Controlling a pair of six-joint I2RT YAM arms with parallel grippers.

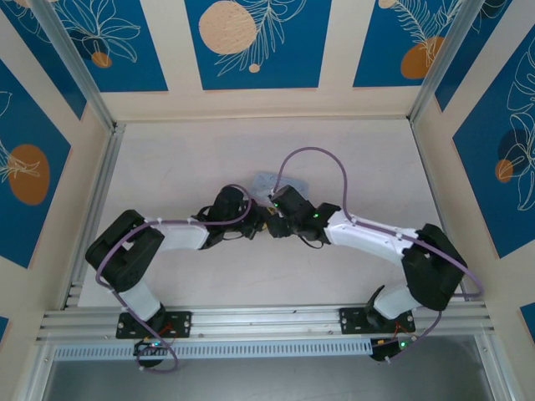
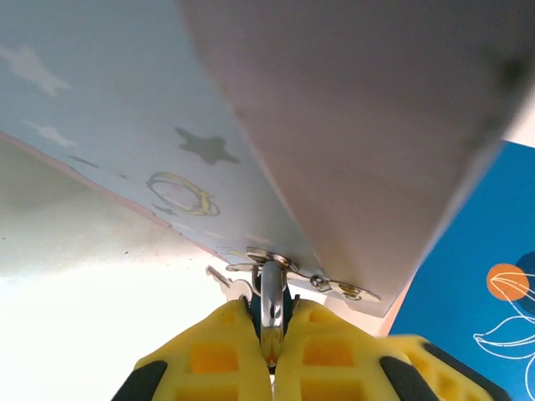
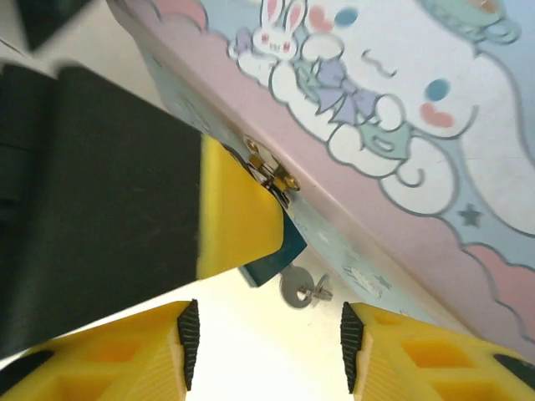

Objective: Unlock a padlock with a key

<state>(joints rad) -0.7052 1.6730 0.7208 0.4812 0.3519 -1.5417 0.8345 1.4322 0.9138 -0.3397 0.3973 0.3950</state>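
Closest, my left pincer (image 2: 269, 326) has its yellow fingers pressed together on the tiny teal padlock (image 2: 272, 302) with a thin silvery shackle, gripping it from both sides. My right pincer (image 3: 266, 334) stands apart, with nothing between its pads. Just beyond it, the small dull-metal key (image 3: 298, 291) sits right beside the padlock's teal body; whether it is in the keyhole I cannot tell. The shackle reaches up to the little metal hasp (image 2: 276, 261) of the pale blue, cartoon-printed rectangular tin (image 3: 401, 109), which rises behind both pincers, about mid-way across the white table (image 1: 184, 167).
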